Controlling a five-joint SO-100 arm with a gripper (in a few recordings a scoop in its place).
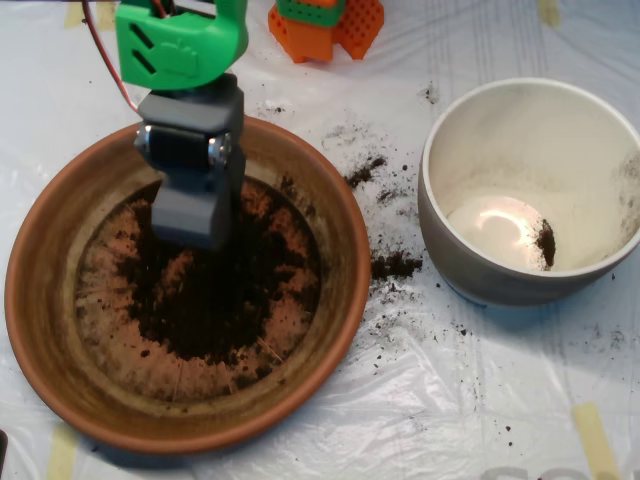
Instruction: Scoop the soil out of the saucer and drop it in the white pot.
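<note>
The terracotta saucer (90, 400) fills the left half of the overhead view. A patch of dark soil (225, 300) lies on its flat bottom. My grey scoop (192, 215) hangs from the green arm at the top and points down toward the upper left of the soil patch, its lower end above the soil. The white pot (470, 270) stands to the right of the saucer, apart from it. Inside the pot lies a small dark clump of soil (545, 243) on the shiny bottom.
Spilled soil crumbs (395, 265) dot the white plastic sheet between saucer and pot. An orange and green block (325, 25) sits at the top edge. Yellow tape strips (598, 435) hold the sheet down at the lower right.
</note>
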